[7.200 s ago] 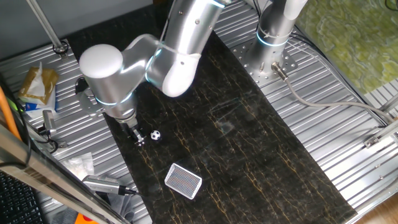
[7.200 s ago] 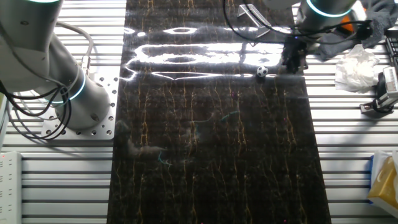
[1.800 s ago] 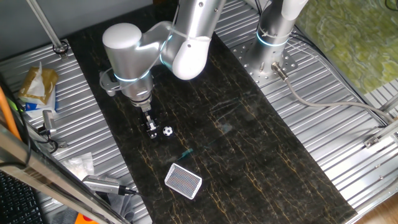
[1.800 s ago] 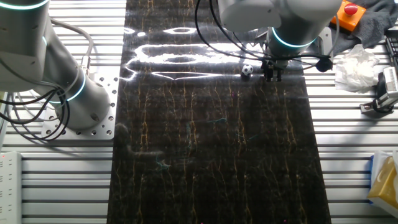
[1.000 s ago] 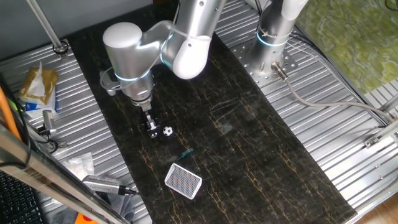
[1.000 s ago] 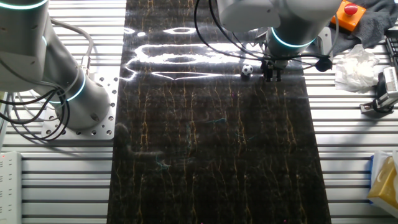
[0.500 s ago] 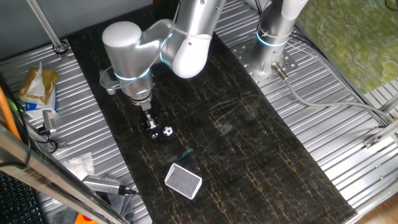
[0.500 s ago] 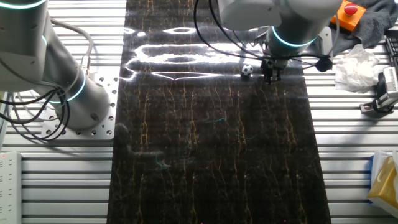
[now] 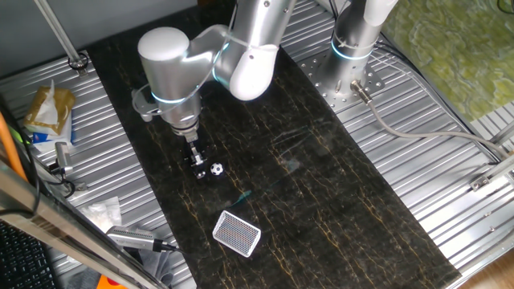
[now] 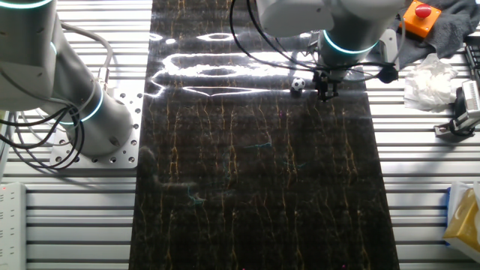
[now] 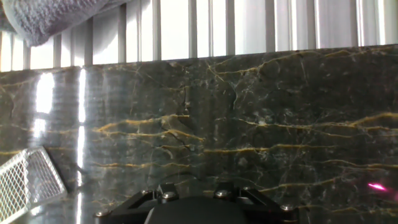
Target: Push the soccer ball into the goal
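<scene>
The soccer ball is a tiny white ball with black patches on the dark marble mat. My gripper points down with its tip at the mat, just left of the ball, and its narrow fingers are partly open and empty. In the other fixed view the ball lies just left of the gripper. The goal, a white frame with dark grid netting, stands nearer the mat's front edge, below and right of the ball. In the hand view the goal shows at lower left; the ball is out of view there.
A second arm's base stands at the back right on the ribbed metal table. A pack of tissues and a metal tool lie left of the mat. A grey towel, a red button and crumpled paper lie beside the gripper.
Since 7 seconds ago the gripper and ball have moved from the mat's edge toward its middle. In the last second the arm body shifted slightly; the ball has stayed put.
</scene>
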